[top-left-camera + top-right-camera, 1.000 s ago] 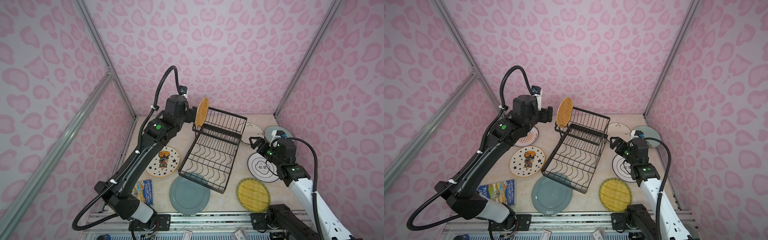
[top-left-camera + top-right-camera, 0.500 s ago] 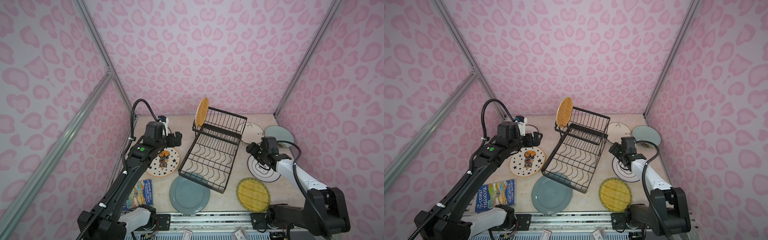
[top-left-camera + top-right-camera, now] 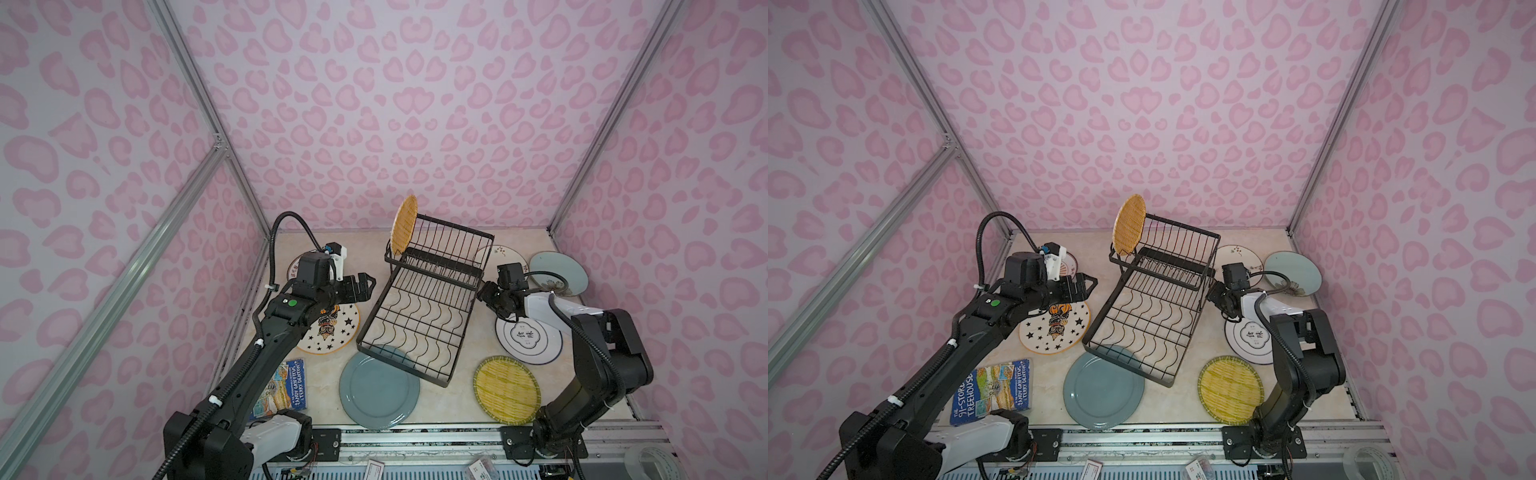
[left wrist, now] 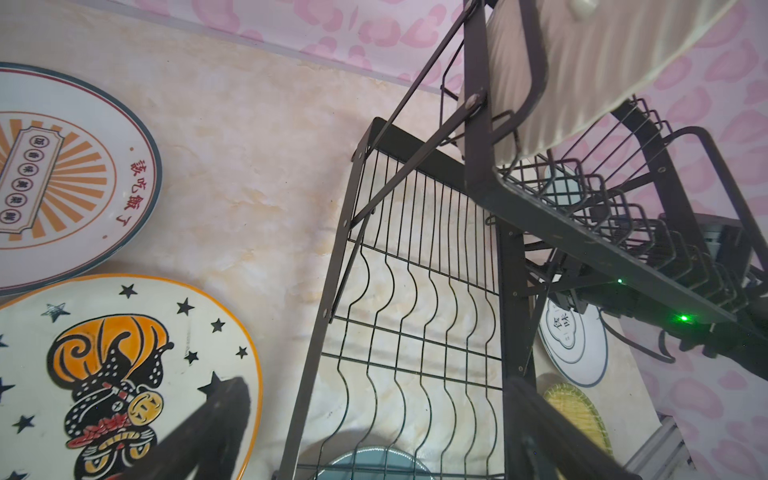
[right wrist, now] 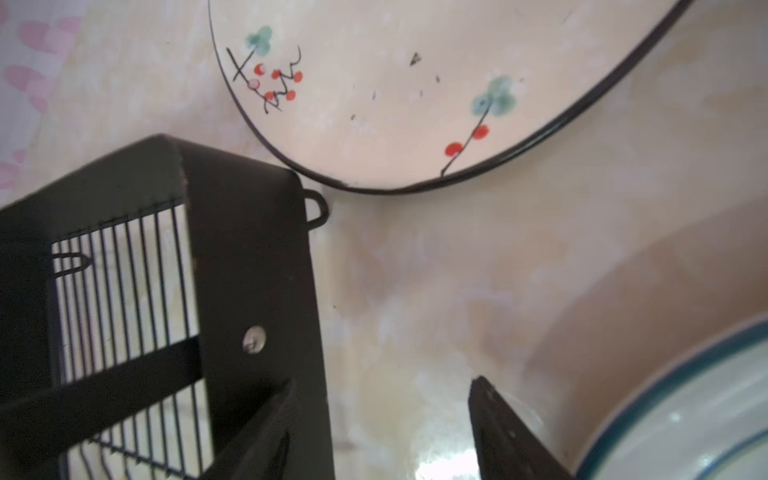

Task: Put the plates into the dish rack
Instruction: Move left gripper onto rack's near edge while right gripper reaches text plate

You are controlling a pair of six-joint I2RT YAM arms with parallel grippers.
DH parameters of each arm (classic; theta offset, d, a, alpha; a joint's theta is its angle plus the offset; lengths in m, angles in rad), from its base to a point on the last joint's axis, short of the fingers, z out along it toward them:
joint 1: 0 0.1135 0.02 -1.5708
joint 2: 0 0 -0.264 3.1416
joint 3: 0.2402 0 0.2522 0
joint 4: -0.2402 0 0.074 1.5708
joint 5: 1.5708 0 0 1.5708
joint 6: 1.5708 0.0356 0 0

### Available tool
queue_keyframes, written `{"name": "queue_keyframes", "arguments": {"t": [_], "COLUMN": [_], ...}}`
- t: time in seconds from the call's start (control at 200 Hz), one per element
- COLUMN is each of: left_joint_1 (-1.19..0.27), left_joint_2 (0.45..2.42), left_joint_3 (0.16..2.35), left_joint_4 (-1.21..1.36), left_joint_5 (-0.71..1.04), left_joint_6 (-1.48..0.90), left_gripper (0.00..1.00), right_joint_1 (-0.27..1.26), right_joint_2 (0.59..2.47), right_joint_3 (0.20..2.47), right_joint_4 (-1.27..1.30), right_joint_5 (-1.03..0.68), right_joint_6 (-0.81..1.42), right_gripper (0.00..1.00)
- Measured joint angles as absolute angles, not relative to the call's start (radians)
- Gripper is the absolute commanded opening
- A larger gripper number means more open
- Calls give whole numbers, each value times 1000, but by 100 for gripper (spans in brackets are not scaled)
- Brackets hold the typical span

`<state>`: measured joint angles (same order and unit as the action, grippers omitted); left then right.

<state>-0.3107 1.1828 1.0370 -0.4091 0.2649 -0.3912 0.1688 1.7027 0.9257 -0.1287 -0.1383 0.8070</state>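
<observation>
While left fingers (image 4: 219, 417) hang wide near the star plate (image 4: 124, 353), right fingers (image 5: 498, 436) gape empty beside the dish rack (image 5: 257, 257)

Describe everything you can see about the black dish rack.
The dish rack is black metal wire in a flat-bar frame, rectangular, set askew on the middle of the tabletop. Its far end carries a raised slotted basket tier; the lower tier is flat with wavy wires and holds nothing. One orange woven-look plate stands on edge at the raised tier's far left corner. The rack's near corner overlaps the teal-grey plate. The right gripper, jaws apart, sits close by its right side; contact cannot be told.
</observation>
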Motion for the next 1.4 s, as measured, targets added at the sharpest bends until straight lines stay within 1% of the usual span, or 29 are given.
{"name": "queue_keyframes", "arguments": {"t": [0.375, 0.52, 0.795, 0.94, 1.24, 1.32, 1.4], "left_joint_1": [-311, -311, -311, -311, -311, -311, -311], "left_joint_2": [1184, 1175, 1156, 1137, 1075, 1063, 1055], "left_joint_3": [1007, 1001, 996, 996, 973, 968, 959], "left_joint_4": [-388, -388, -388, -388, -380, -364, -346], "left_joint_5": [270, 269, 268, 269, 335, 360, 382], "left_joint_6": [-410, -417, -418, -416, -398, -397, -394], "left_gripper": [97, 97, 97, 97, 97, 97, 97], "right_joint_1": [245, 266, 261, 224, 83, 38, -13], "right_joint_2": [1792, 1836, 1861, 1768, 1407, 1312, 1211], "right_joint_3": [1028, 1090, 1166, 1130, 928, 878, 823], "right_joint_4": [-115, -122, -131, -146, -200, -244, -289], "right_joint_5": [-128, -127, -168, -189, -250, -255, -256], "right_joint_6": [839, 835, 800, 789, 734, 716, 710], "right_gripper": [66, 68, 70, 74, 83, 87, 97]}}
